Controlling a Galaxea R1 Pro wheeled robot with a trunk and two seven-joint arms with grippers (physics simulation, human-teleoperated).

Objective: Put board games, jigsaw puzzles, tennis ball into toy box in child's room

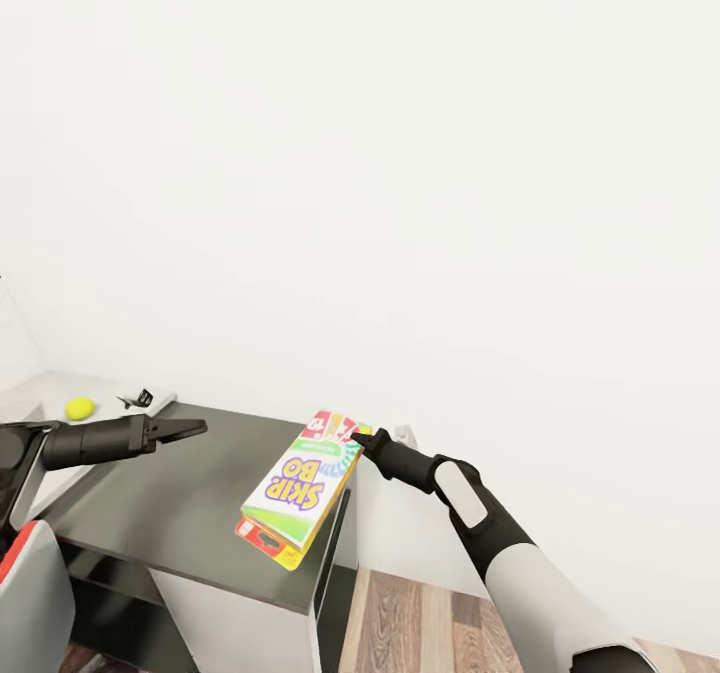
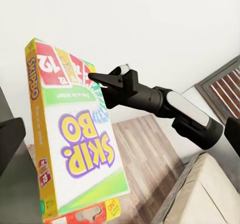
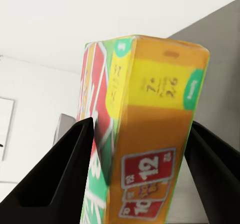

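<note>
The right claw [image 1: 356,440] pinches the far end of a Skip-Bo board game [image 1: 297,486], 1 finger [image 3: 55,176] on each broad face of the box. The yellow-edged box hangs tilted over the right edge of a low cabinet with a dark grey top [image 1: 170,503]; whether its near end touches the top cannot be told. From the left wrist view, the Skip-Bo cover [image 2: 75,134] faces the camera with the right claw [image 2: 96,79] gripping its far end, wooden floor [image 2: 150,154] beyond.

The left claw [image 1: 196,427] hovers over the cabinet top, left of the game and well apart from it, its fingers open and holding nothing.

Far left, a tennis ball [image 1: 79,408] rests on the white bench [image 1: 45,393], near a small dark object [image 1: 143,397].
</note>
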